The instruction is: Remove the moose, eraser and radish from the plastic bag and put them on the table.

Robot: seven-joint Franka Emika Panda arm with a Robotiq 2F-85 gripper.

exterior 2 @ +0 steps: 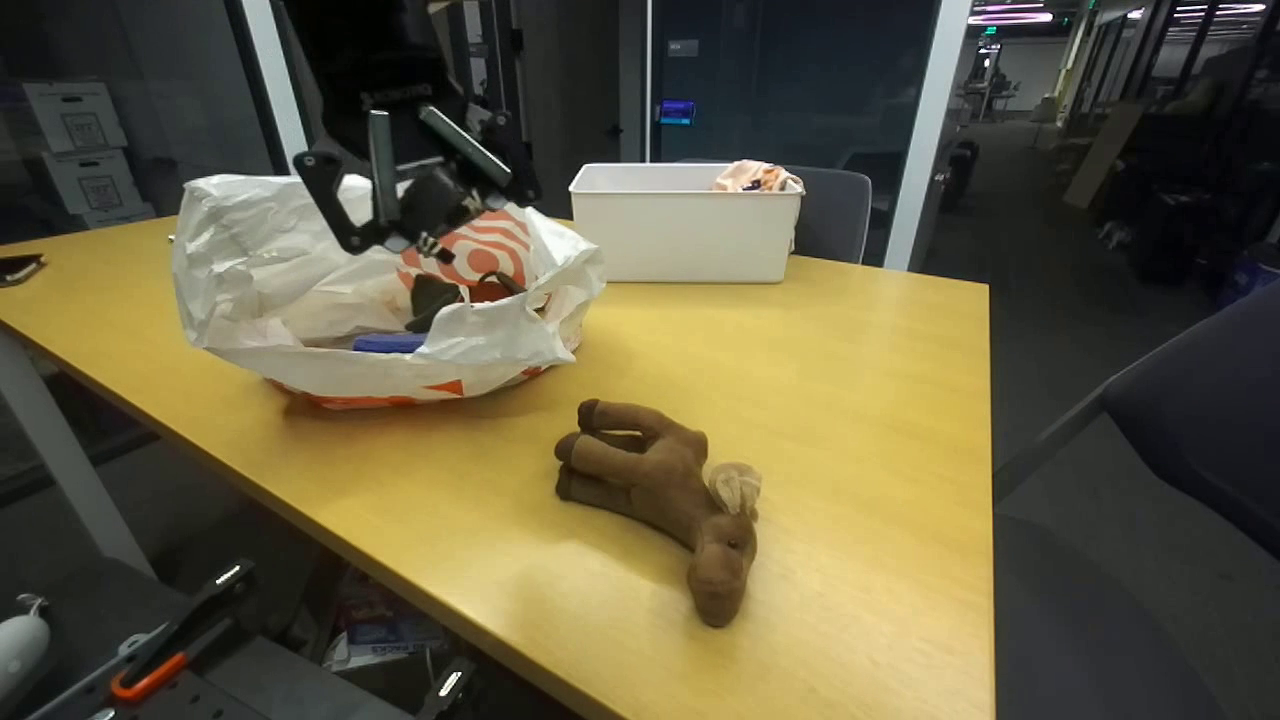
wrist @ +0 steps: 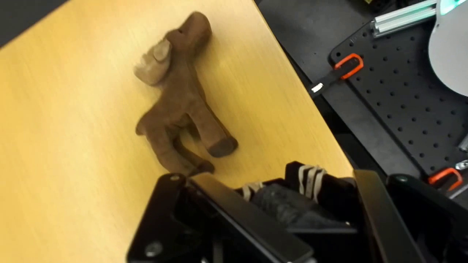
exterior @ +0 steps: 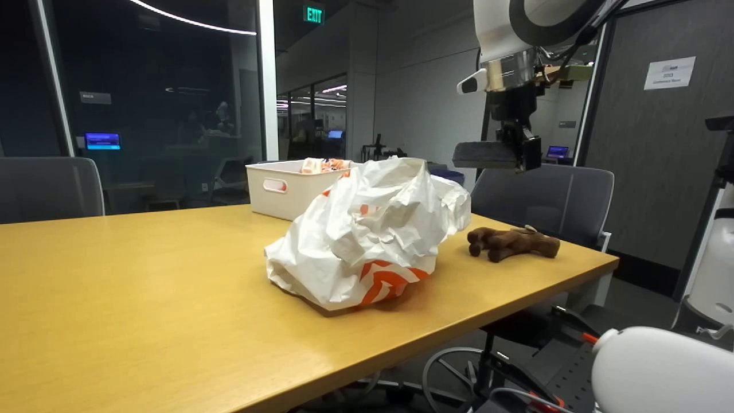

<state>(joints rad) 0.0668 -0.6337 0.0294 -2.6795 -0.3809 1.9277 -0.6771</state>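
Holding the eraser (exterior: 484,155) clamped in my gripper (wrist: 281,188) above the table (exterior 2: 850,400); moose (exterior 2: 660,480) on its side there, near the plastic bag (exterior: 367,241), blue item (exterior 2: 390,343) showing inside.

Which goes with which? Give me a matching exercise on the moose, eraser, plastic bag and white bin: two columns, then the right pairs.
1. moose
2. eraser
3. plastic bag
4. white bin

A. held in the gripper, off the table
B. patterned cloth-like item showing above its rim
C. lying on its side on the table
D. printed in orange-red, with a blue thing inside

Right pairs: 1-C, 2-A, 3-D, 4-B
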